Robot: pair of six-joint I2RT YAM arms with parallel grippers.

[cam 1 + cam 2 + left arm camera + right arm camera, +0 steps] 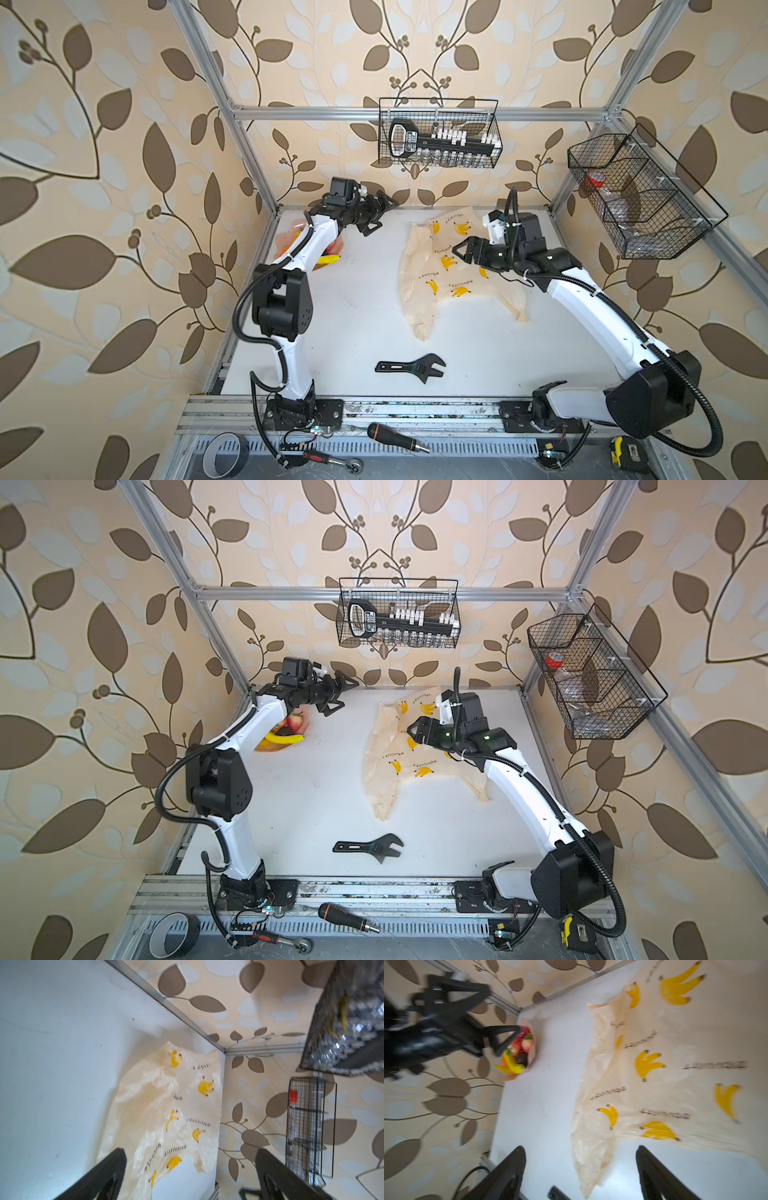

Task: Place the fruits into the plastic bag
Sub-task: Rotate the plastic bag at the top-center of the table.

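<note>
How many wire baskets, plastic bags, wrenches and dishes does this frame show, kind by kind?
Black wire baskets hung on the frame: 2
Cream banana-print plastic bag: 1
Black adjustable wrench: 1
Pink dish: 1
Total: 5

Bare table (pixel 316 796) between dish (pixel 308 724) and bag (pixel 386 750); wrench (pixel 370 848) lies nearer the front; left arm (pixel 245 729) overhangs the dish.
</note>
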